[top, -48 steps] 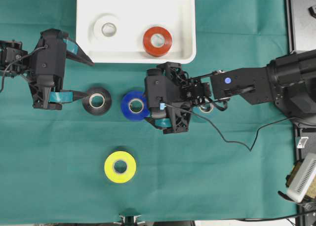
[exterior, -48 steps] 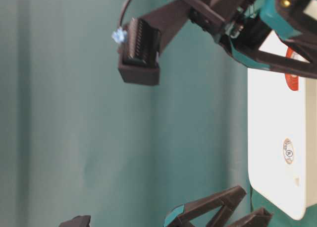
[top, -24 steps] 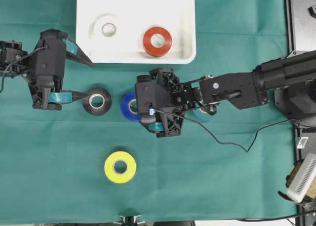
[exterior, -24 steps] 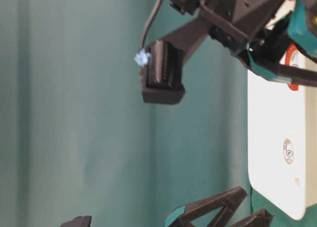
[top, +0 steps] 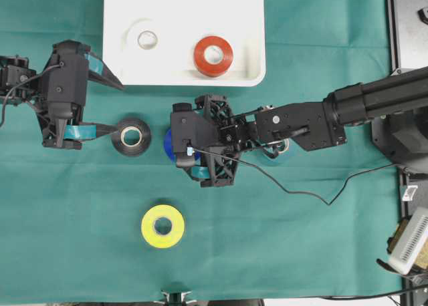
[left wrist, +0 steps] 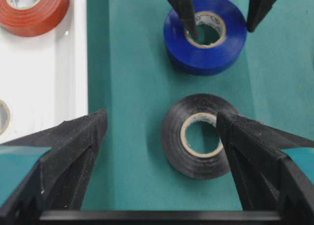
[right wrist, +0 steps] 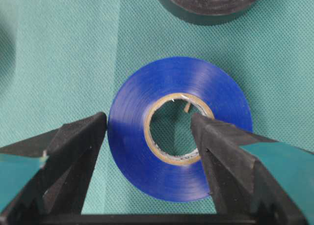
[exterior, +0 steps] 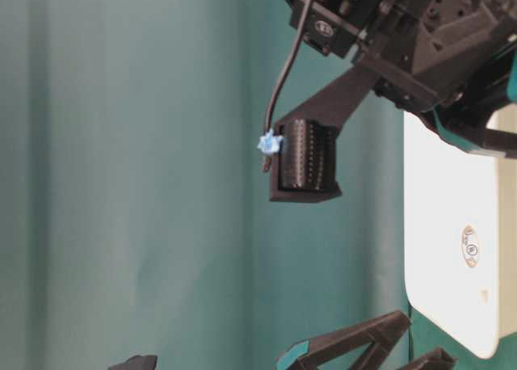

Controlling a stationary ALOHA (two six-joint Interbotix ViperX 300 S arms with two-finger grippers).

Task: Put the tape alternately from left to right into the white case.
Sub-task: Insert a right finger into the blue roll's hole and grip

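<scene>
We see the right tool spread astride the blue roll, one finger in its core, seemingly not yet pinching. The left tool gapes over the black roll, at nine o'clock of the blue roll on the desk; red roll lies in the white case.

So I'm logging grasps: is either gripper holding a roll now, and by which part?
Nothing is held yet. The right gripper is open, one finger in the blue tape roll's core, one outside its wall. The left gripper is open beside the black roll.

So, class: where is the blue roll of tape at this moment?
In the overhead view the blue roll lies on the green cloth just right of the black roll, mostly hidden under the right gripper, which straddles one side of its ring.
</scene>
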